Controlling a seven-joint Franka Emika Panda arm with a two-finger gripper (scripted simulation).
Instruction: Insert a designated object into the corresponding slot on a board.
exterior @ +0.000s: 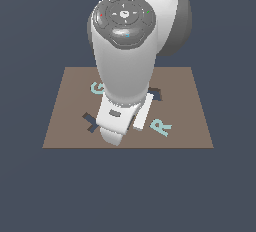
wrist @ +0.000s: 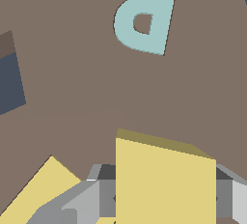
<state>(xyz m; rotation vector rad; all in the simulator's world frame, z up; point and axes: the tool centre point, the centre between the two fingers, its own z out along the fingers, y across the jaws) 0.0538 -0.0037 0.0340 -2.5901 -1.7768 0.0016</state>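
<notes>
Brown board (exterior: 185, 126) on a dark slate-blue ground, turquoise letters G (exterior: 96, 87) and R (wrist: 144, 15), a pale-yellow tile (wrist: 164, 184), white-and-grey arm (exterior: 125, 76).

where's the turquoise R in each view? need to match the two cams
Exterior view: the turquoise R lies flat on the brown board, toward the exterior view's right and near the board's front edge, just beside the arm's wrist.
Wrist view: the same R fills the upper middle of the picture, cut off by the frame edge.
Shared landmark: the brown board, which is under the R in both views.
</notes>
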